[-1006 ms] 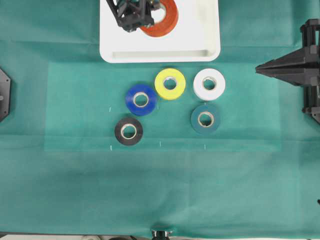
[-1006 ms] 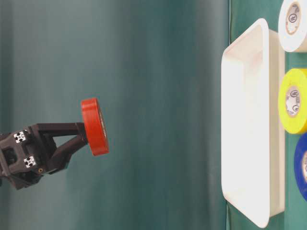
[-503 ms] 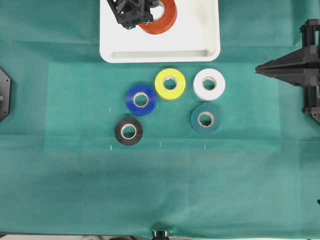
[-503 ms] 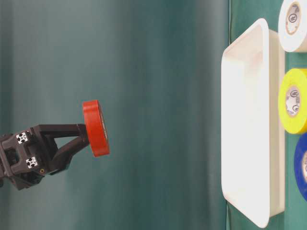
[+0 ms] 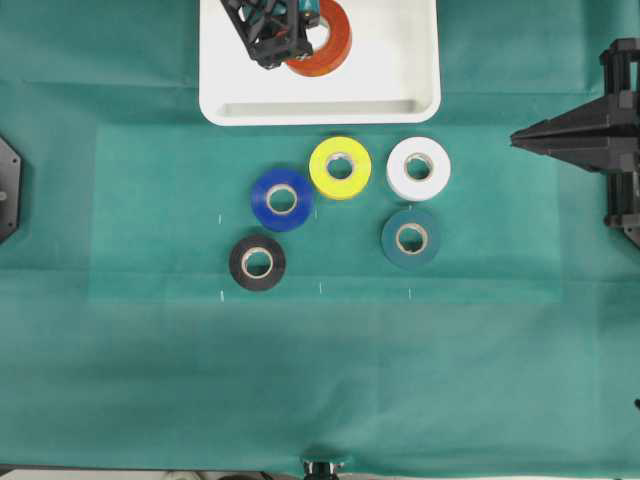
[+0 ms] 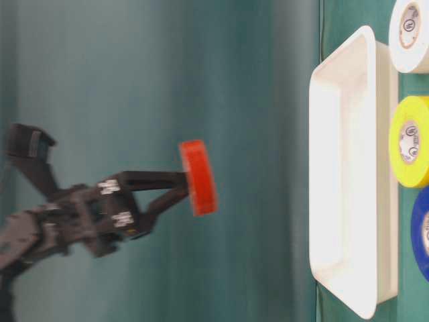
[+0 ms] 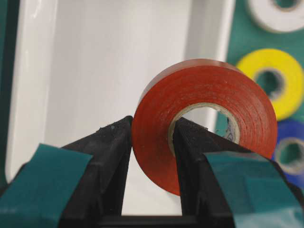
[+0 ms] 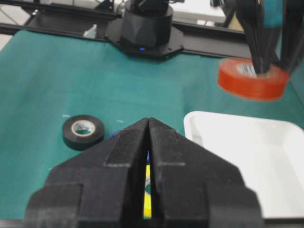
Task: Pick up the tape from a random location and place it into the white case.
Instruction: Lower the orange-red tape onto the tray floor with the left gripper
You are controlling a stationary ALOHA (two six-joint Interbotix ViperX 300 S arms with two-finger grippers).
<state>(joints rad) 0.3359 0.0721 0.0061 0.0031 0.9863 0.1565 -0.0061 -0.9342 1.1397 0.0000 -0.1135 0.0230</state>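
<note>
Overhead, top centre: the left hand grips the orange-red roll of tape above the white rectangular plastic tray. Side view: tape hangs clear of it (release remains). Right hand clenched, empty.

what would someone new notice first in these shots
The orange-red tape stands out: the left claw pinches its wall, one finger outside and one through the core, and holds it in the air above the white case. Below the case, five more rolls lie flat on the green cloth.
</note>
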